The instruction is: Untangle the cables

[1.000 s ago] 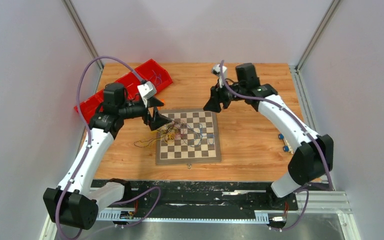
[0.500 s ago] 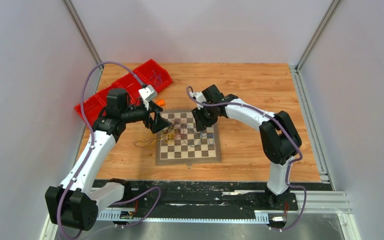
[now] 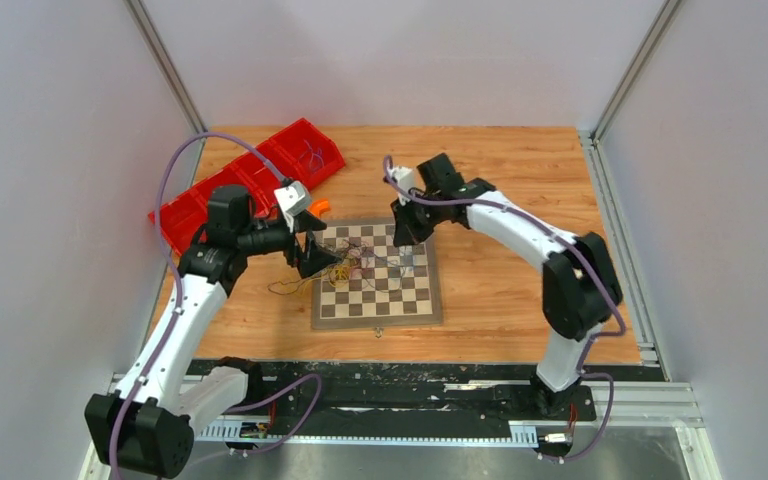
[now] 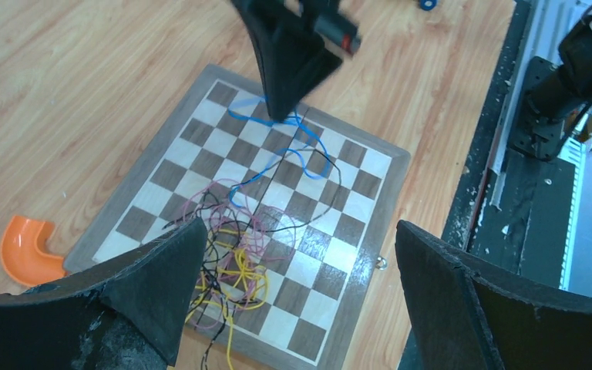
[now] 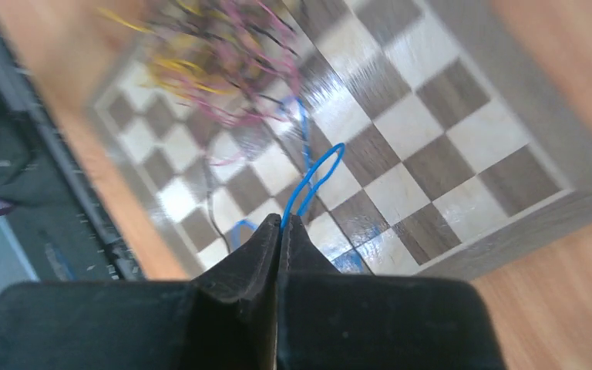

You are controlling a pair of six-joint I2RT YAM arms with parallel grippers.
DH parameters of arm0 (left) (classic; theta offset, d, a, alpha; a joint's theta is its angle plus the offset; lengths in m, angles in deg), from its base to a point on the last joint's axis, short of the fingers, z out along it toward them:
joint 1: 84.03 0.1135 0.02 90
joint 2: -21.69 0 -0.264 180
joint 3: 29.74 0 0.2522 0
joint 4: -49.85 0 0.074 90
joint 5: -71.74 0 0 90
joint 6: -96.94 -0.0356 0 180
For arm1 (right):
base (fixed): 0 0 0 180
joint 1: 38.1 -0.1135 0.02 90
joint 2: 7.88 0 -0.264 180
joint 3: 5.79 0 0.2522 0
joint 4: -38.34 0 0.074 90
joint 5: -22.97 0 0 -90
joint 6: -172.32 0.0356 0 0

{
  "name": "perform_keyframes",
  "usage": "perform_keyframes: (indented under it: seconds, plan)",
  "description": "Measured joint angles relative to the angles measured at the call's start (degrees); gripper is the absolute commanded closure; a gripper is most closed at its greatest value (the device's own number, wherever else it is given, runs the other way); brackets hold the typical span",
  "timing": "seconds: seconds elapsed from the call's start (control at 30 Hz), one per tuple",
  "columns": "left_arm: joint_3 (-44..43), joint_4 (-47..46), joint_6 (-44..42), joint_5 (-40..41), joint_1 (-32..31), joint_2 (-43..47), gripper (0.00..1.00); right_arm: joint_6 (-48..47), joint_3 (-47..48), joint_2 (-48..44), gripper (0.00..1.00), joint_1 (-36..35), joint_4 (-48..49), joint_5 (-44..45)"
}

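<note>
The cables (image 3: 352, 263) are a tangle of thin yellow, pink, black and blue wires on the left half of the chessboard (image 3: 385, 305). In the left wrist view the knot (image 4: 231, 258) lies by my left finger (image 4: 154, 285), and a blue cable (image 4: 302, 156) runs from it toward the right gripper (image 4: 281, 112). My left gripper (image 3: 316, 260) hovers wide open over the tangle with nothing between its fingers. My right gripper (image 5: 281, 222) is shut on a loop of the blue cable (image 5: 317, 171), just above the board's far side (image 3: 407, 236).
Red bins (image 3: 250, 178) stand at the back left, one holding a few wires. An orange curved piece (image 3: 320, 207) lies just beyond the board's left corner (image 4: 25, 248). Small blue parts (image 4: 427, 4) sit on the wooden table to the right.
The right arm came down over the board's far side and its jaws shut on the blue cable. The left gripper shifted slightly toward the near left, staying open.
</note>
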Motion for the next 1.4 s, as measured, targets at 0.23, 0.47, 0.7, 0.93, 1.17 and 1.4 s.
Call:
perform_keyframes:
  seconds: [0.23,0.47,0.7,0.93,1.17,1.4]
  plan:
    - [0.00,1.44,-3.69,-2.21,-0.81,5.73,0.00,-3.34,7.04,-18.80,1.00,2.16,3.54,-10.27]
    - [-2.45,-0.35,-4.26,-2.19,-1.84,4.09,0.00,-3.50,17.51,-24.06,1.00,1.73,6.88,-11.19]
    - [-8.79,-8.20,-1.51,-1.16,-6.91,-1.22,0.00,-2.16,22.40,-24.02,1.00,1.73,8.74,-10.43]
    - [-14.58,-20.22,7.39,2.25,-16.35,-9.11,0.02,1.51,22.51,-23.91,1.00,1.73,10.34,-10.49]
    - [-6.71,-26.32,13.99,6.56,-17.49,-13.14,0.43,2.97,25.38,-24.50,1.00,1.73,11.19,-6.93]
    - [3.87,-24.92,11.23,9.18,-15.41,-15.72,0.81,5.51,31.91,-26.95,1.00,1.73,13.70,-3.82]
